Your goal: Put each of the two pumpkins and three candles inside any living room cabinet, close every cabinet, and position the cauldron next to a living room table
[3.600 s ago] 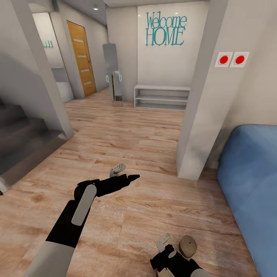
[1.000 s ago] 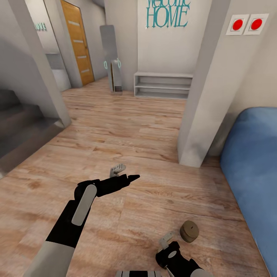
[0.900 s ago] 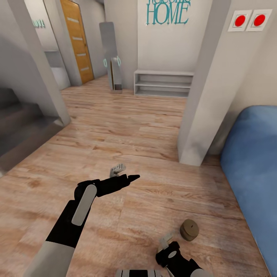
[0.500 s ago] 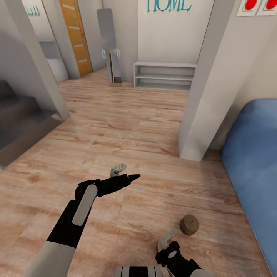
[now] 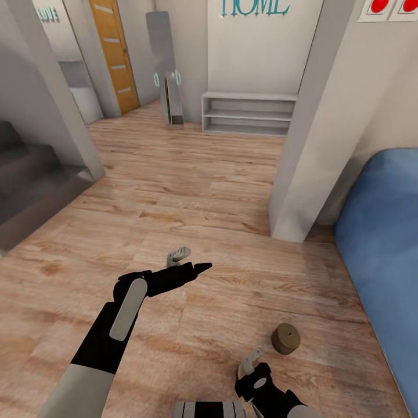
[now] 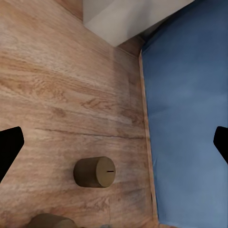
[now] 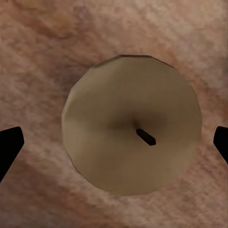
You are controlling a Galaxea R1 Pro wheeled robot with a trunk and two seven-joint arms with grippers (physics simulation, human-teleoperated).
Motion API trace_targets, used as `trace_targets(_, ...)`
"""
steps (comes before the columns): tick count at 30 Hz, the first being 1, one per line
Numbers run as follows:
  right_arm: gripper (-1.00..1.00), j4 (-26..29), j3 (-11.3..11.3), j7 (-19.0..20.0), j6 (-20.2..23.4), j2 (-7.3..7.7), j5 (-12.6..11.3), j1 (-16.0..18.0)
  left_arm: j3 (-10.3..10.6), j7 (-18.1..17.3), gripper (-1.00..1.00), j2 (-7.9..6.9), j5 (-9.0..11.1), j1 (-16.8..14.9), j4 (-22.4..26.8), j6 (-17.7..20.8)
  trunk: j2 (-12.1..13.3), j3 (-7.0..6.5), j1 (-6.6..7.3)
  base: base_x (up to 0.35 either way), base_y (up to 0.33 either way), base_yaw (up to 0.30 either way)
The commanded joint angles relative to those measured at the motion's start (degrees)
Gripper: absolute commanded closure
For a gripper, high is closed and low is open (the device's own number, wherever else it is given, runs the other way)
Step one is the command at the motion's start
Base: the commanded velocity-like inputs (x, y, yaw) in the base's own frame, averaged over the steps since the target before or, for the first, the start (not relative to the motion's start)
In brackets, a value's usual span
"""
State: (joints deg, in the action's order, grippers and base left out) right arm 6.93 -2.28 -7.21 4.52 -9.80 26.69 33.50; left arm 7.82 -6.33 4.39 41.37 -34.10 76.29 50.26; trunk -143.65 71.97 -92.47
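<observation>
Two candles waiting on the floor, nothing stored yet as far as can be seen.

One candle [image 5: 286, 339] is lying on the wood floor [image 5: 191, 191] near the blue sofa [image 5: 383, 244]; the right gripper [image 5: 251, 362] is hovering over it, fingers spread wide and empty, the left gripper [image 5: 187, 260] also gaping empty. Teal wall lettering [image 5: 254, 7] is reading "HOME".

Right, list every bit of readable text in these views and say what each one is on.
"HOME": teal letters on the white wall above the low shelf unit; anything above is cut off by the frame.
Teal letters on the far left wall: too small to read surely.
The red buttons carry no text.
</observation>
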Motion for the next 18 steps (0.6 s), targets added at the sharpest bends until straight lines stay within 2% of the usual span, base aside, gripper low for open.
trace_targets(1,-1.00,0.02,0.00,0.00,-0.01,0.01,0.01,0.00,0.00,0.00,-1.00,0.00,0.01,0.00,0.00,0.00,0.00,0.00,0.00,0.000,0.000,0.000)
trace_targets(11,-1.00,0.10,-0.02,-0.33,-1.14,0.04,0.25,0.01,0.08,0.00,-1.00,0.30,-0.05,0.00,-1.09,-0.07,0.00,0.00,0.00,0.000,0.000,0.000)
trace_targets(18,-1.00,-0.05,-0.32,-5.65,-2.86,-0.03,0.53,0.00,0.09,0.00,-1.00,0.43,-0.06,0.00,-1.59,-0.61,0.00,0.00,0.00,0.000,0.000,0.000)
